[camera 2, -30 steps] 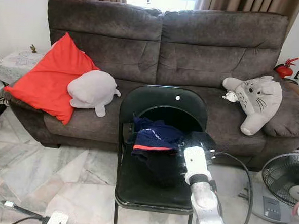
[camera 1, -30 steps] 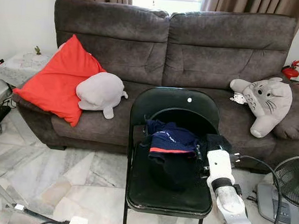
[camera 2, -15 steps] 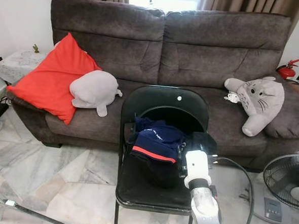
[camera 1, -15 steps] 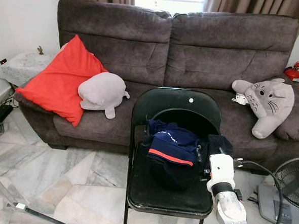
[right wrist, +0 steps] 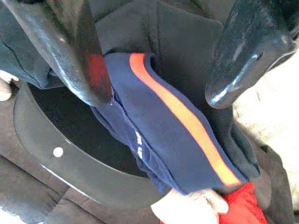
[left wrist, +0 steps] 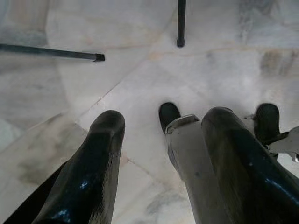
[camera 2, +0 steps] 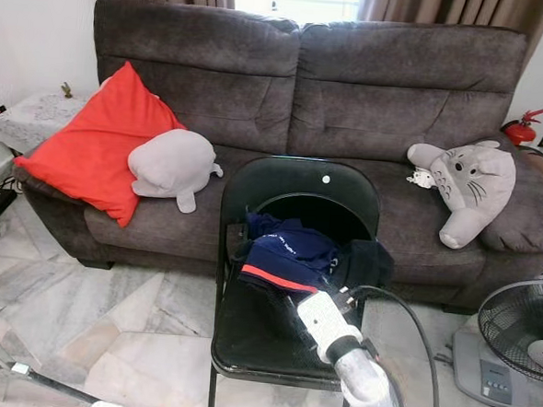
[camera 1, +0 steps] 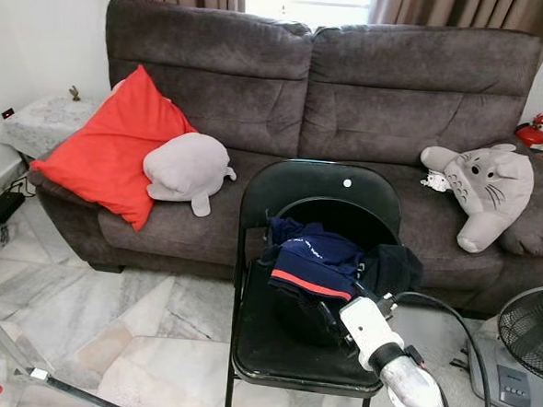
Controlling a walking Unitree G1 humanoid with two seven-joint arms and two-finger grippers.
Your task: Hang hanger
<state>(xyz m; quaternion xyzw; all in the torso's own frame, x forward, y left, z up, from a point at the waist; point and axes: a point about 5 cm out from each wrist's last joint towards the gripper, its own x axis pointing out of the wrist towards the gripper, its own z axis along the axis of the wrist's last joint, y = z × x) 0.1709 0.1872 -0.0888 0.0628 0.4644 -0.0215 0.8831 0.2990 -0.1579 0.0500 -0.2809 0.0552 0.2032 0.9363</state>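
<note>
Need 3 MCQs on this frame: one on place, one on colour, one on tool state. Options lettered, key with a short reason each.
1. Where does the navy garment lie?
A. on the sofa
B. on the black folding chair
C. on the floor

2. What colour is the garment's stripe?
A. orange-red
B. green
C. white

3. How is the right tool set?
A. shut on the garment
B. shut on the red cushion
C. open, aimed at the garment

Key:
1 B, the clothes pile sits on the chair seat in front of the sofa.
2 A, the right wrist view shows an orange-red band across the navy cloth.
3 C, its two fingers stand apart with the garment beyond them, nothing gripped.
</note>
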